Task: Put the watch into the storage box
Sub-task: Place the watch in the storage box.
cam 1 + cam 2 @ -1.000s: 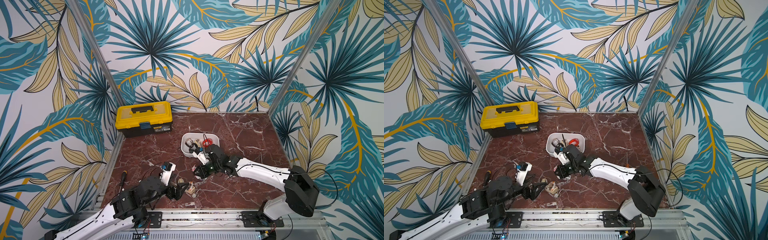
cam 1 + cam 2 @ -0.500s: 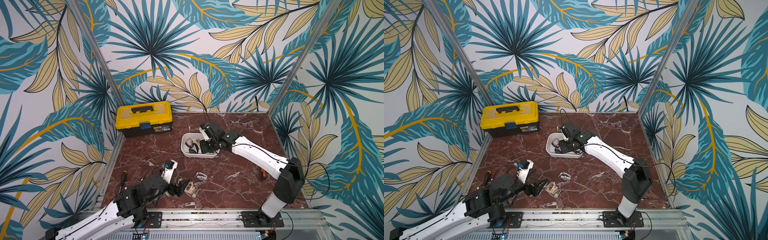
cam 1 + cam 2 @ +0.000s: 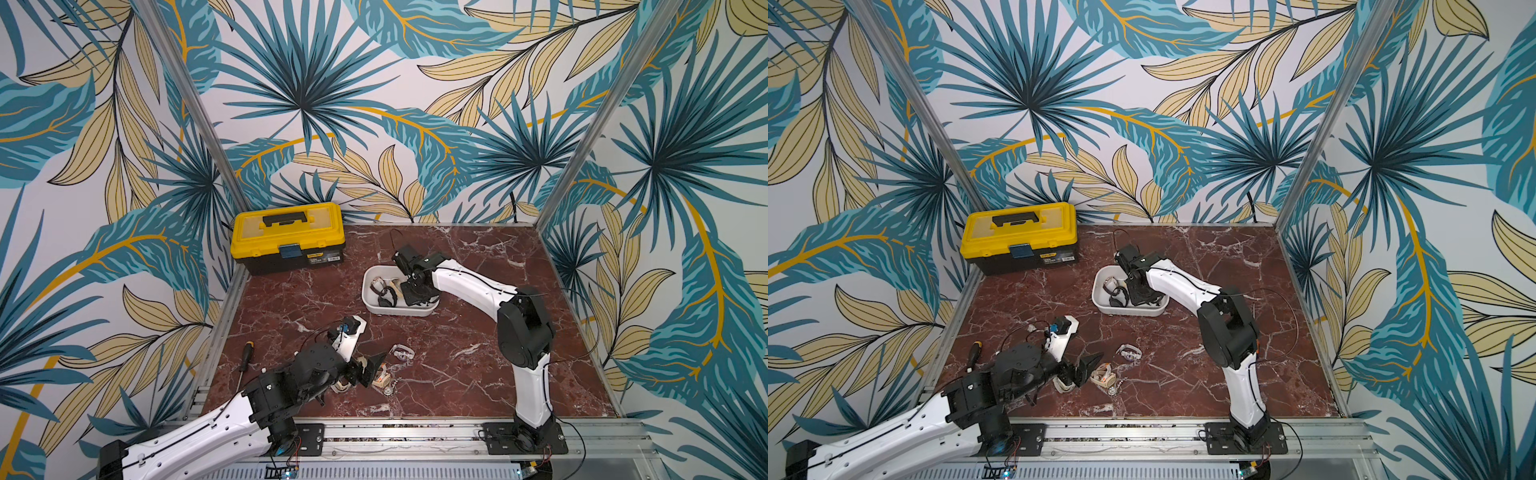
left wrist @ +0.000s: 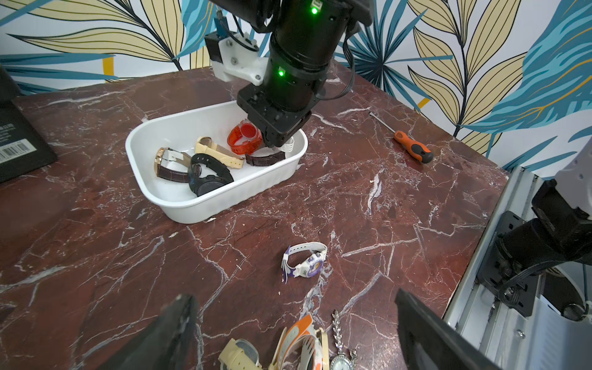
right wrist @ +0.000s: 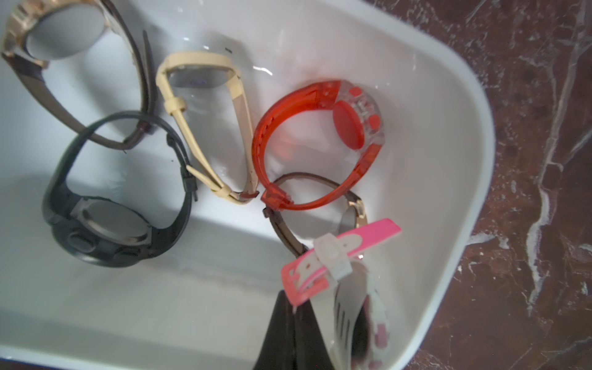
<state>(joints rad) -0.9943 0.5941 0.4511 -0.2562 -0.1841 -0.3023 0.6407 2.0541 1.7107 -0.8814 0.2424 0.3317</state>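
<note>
Right pincer (image 5: pixel 296 315) pressed together on the strap of the pink-and-white watch (image 5: pixel 339 246); the watch hangs from it inside the storage box (image 5: pixel 464 160), near one corner; cannot tell if it touches the box floor. In both top views the right pincer (image 3: pixel 417 293) sits down in the storage box (image 3: pixel 399 311) (image 3: pixel 1129 311), arm reaching over the far rim.

Box stands mid-counter (image 3: pixel 291 299), in front of the yellow-lidded toolbox (image 3: pixel 286 237) and apart from it. Already in the box:
- black digital watch (image 5: pixel 105 224)
- red translucent watch (image 5: pixel 320 144)
- cream-strap watch (image 5: pixel 205 128)
- gold-case watch with brown strap (image 5: pixel 57 35)
- second brown-strap watch (image 5: pixel 288 224), partly under the red one

Left pincer (image 4: pixel 293 296) spread wide, holding nothing; well above the near part of the counter. Between or just past its fingers (image 4: pixel 173 326) lies a small cluster: orange-and-white watch (image 4: pixel 301 342), cream watch (image 4: pixel 240 352), silver chain watch (image 4: pixel 339 352); contact with the fingers cannot be told.

White-and-purple watch (image 4: pixel 304 261) lies alone on the counter, between that cluster and the box, apart from both. Orange-handled screwdriver (image 4: pixel 413 147) on the counter beyond the box; black-and-yellow screwdriver (image 3: pixel 248 353) lies on the counter near its left edge.
</note>
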